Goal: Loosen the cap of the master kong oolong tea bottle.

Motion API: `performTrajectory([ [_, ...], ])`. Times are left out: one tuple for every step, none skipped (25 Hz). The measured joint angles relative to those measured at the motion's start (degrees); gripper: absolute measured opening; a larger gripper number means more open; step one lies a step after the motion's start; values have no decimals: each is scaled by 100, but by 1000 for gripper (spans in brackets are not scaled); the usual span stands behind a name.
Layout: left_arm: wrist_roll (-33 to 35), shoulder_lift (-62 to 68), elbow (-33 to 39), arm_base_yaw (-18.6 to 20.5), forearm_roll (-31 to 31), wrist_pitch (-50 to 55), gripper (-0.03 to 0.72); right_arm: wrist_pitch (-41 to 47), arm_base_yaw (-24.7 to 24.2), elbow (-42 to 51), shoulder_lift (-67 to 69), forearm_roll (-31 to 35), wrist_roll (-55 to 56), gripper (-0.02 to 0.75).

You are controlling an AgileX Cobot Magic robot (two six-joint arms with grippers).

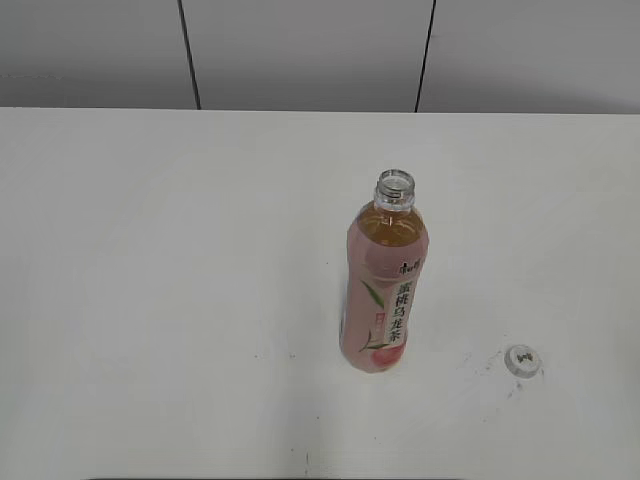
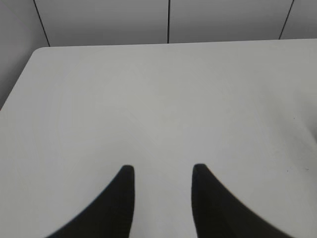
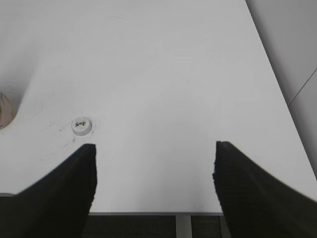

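The master kong oolong tea bottle [image 1: 385, 285] stands upright on the white table, its mouth open with no cap on it. A sliver of its base shows at the left edge of the right wrist view [image 3: 4, 111]. The white cap [image 1: 522, 360] lies flat on the table to the bottle's right; it also shows in the right wrist view [image 3: 81, 125], just beyond the left finger. My right gripper [image 3: 154, 148] is open and empty over the table's front edge. My left gripper [image 2: 163, 171] is partly closed and empty over bare table. Neither gripper shows in the exterior view.
The table's front edge [image 3: 158, 213] lies under my right gripper, with dark floor below. The table's right edge [image 3: 270, 64] and left far corner [image 2: 37, 52] are in view. A grey panelled wall [image 1: 300, 50] stands behind the table.
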Motion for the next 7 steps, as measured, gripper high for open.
performTrajectory([
  [0, 0, 0, -1, 0, 0, 239, 0, 0, 0, 0, 0, 0, 554],
  [0, 0, 0, -1, 0, 0, 239, 0, 0, 0, 0, 0, 0, 554],
  [0, 0, 0, -1, 0, 0, 239, 0, 0, 0, 0, 0, 0, 554],
  [0, 0, 0, -1, 0, 0, 239, 0, 0, 0, 0, 0, 0, 554],
  [0, 0, 0, -1, 0, 0, 239, 0, 0, 0, 0, 0, 0, 554],
  [0, 0, 0, -1, 0, 0, 239, 0, 0, 0, 0, 0, 0, 554],
  [0, 0, 0, -1, 0, 0, 239, 0, 0, 0, 0, 0, 0, 554],
])
